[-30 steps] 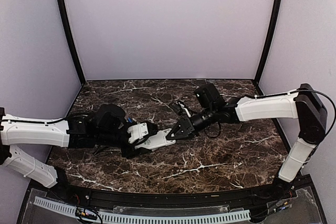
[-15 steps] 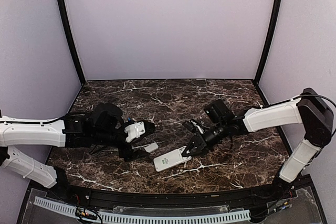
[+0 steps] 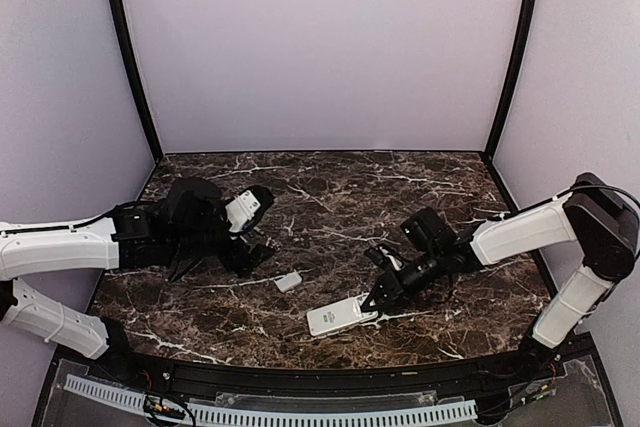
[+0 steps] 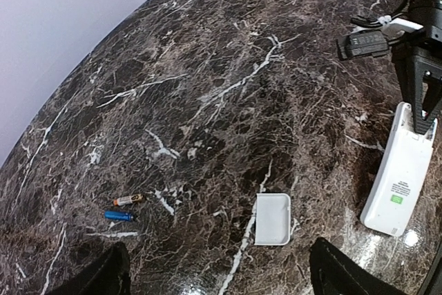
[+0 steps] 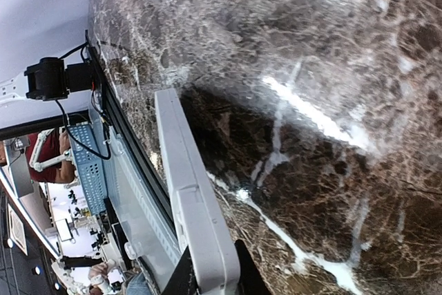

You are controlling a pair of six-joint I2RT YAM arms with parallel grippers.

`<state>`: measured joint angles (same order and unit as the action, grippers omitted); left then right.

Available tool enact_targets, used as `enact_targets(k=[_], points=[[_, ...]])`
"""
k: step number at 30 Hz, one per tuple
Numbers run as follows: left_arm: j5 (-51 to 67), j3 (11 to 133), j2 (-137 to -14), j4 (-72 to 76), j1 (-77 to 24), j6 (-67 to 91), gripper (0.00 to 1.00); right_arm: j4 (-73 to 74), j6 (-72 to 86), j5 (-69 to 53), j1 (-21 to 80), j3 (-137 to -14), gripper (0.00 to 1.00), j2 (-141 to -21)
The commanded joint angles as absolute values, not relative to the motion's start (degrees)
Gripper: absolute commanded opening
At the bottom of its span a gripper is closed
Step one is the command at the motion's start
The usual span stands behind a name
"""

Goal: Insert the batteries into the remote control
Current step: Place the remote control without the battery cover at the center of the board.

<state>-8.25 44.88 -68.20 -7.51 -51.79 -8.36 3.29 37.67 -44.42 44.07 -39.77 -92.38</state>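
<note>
Jaws of left gripper [image 4: 219, 262]: wide, empty. Batteries [image 4: 119, 215] lie ahead, beyond the finger farther from the remote [image 3: 335, 318], long axes parallel to the jaw gap. Left arm nearer. Right gripper [image 3: 378, 299] clamps the remote's end.

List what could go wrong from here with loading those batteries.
1. The right gripper pinches the remote control by one end only, close to the near edge of the table; it could pivot or slip off.
2. The batteries are small, round and lie side by side; the open left gripper might roll one away or catch both.
3. The loose white cover lies between batteries and remote control; a passing arm could knock it.
</note>
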Motion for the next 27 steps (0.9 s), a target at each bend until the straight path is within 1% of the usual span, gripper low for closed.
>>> enact_targets(k=[1, 4, 7, 9, 11, 19, 23, 27], points=[[-11.89, 45.58, -66.45, -9.94, -50.94, -5.68, 0.89, 5.88, 38.44, -35.29, 43.76, -37.41, 0.17, -91.90], [-12.34, 45.44, -66.40, -9.70, -50.76, -5.75, 0.89, 7.09, 38.02, -34.04, 43.77, -37.51, 0.22, -92.57], [-12.89, 45.44, -66.56, -9.36, -50.72, -5.47, 0.89, 7.69, 37.71, -33.78, 43.77, -37.62, 0.24, -93.19], [-13.36, 45.41, -66.80, -9.43, -50.67, -5.45, 0.89, 8.42, 37.70, -33.36, 43.77, -37.77, 0.29, -93.10], [-14.30, 45.50, -67.23, -9.88, -50.66, -5.48, 0.89, 9.41, 37.70, -32.63, 43.77, -37.96, 0.30, -92.31], [-16.52, 45.88, -68.15, -10.62, -49.91, -2.72, 0.89, 15.19, 37.07, -29.31, 43.86, -39.77, 0.31, -87.55], [-16.31, 48.34, -70.58, -14.25, -45.94, 4.88, 0.88, 19.98, 35.47, -25.77, 43.84, -41.96, 0.32, -84.64], [-15.31, 55.06, -76.57, -20.22, -41.70, 13.38, 0.85, 22.98, 33.69, -23.08, 43.76, -45.23, 0.32, -83.43]])
